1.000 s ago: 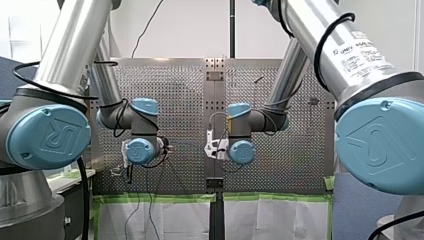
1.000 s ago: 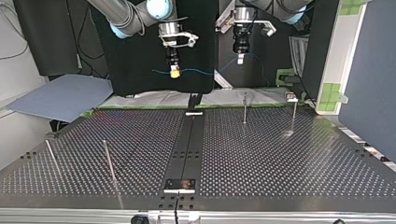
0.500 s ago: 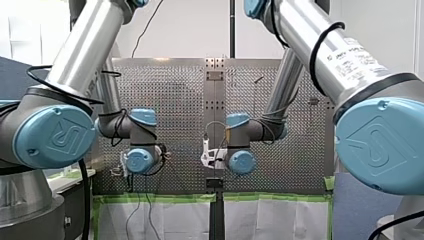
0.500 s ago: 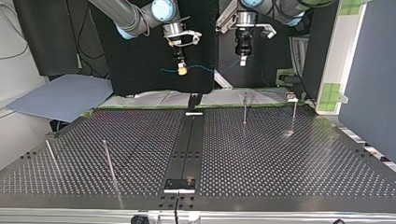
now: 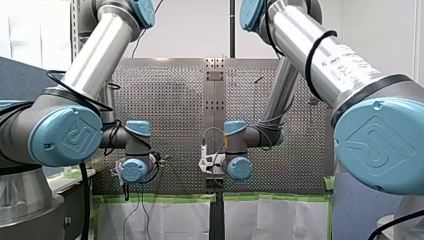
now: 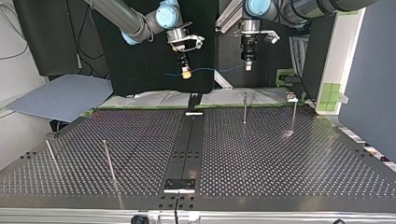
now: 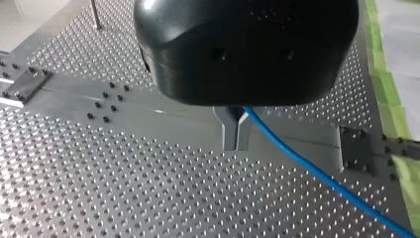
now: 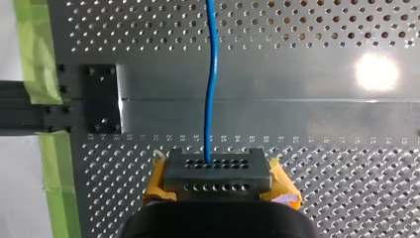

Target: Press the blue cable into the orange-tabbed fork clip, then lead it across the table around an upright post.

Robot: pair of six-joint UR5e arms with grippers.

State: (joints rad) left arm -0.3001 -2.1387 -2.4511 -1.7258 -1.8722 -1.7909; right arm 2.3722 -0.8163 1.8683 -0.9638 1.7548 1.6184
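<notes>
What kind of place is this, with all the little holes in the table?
Most likely a robotics lab bench: my left arm and my right arm reach over a perforated metal table with upright posts, holding a blue cable between them.

The cable [image 8: 212, 74] is coloured bright blue. The worktop [image 8: 307, 124] is finished in silver-grey metal, dotted throughout with a regular grid of small dark holes, and edged with green tape [image 8: 34, 54]. The left tool [image 7: 236, 144] is cased in glossy black, with grey metal fingers [image 7: 228, 130]. The right tool [image 8: 217, 163] is flanked by yellow-orange pads [image 8: 156, 179].
</notes>
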